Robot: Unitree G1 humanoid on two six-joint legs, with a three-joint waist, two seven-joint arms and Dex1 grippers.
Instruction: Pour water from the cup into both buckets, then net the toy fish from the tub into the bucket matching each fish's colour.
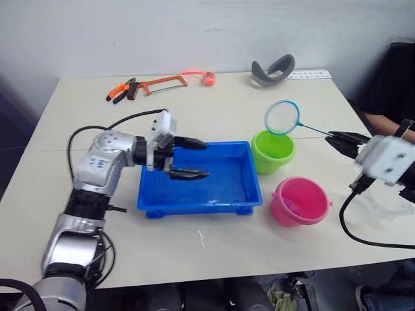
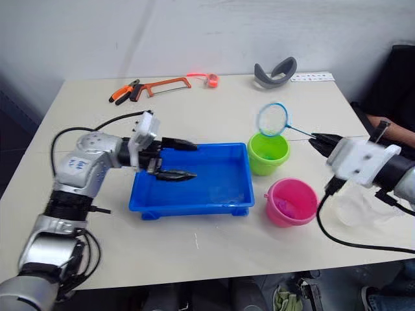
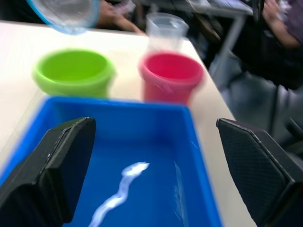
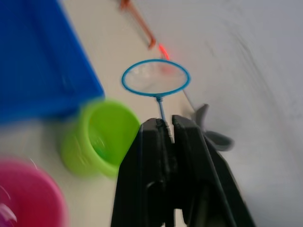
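The blue tub sits mid-table, with a light glint on its floor. My left gripper hangs open over its left half, nothing between the fingers. My right gripper is shut on the thin handle of the net, whose light blue hoop hovers above the far rim of the green bucket. The pink bucket stands nearer, right of the tub. The clear cup stands right of the pink bucket at the table's right edge, partly hidden by my right arm. A pink-purple toy fish is in the pink bucket.
An orange hacksaw and pliers lie at the back left. A grey curved piece lies at the back right. A person sits beyond the right edge. Black cables trail from both wrists.
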